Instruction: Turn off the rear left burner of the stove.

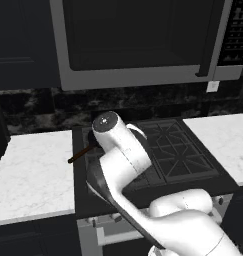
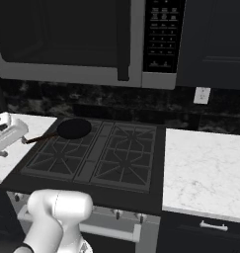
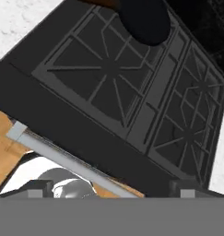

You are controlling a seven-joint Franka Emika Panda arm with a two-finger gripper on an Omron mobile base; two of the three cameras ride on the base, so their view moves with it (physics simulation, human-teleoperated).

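Left base view: you've got the stove [image 1: 193, 165] centre frame btwn two white marble counters [image 1: 33, 170], w/ the grey-framed microwave [image 1: 138, 75] hung above. The white arm [image 1: 128, 165] rises across the stove's left half and hides most of the grates there. A brown pan handle [image 1: 79, 154] pokes out from behind the arm, over the stove's left edge. Right-hand grates show clear.

Right base view: you see all four grates. The rear left burner [image 2: 74, 132] sits at the back left, next to the dark backsplash, w/ a black frying pan [image 2: 73, 128] resting on it, handle pointing left toward the counter. Small silver knobs [image 2: 116, 213] line the steel front, above the bar handle [image 2: 111, 231]. Wall outlet [image 2: 202, 95] sits right of the microwave.

Hand view: cam looks down on the stove at a tilt, front edge running middle left to lower right. Pan at the top. Gripper [image 3: 113, 190] tips just peek at the bottom, well apart, nothing btwn them, so jaws stand wide.
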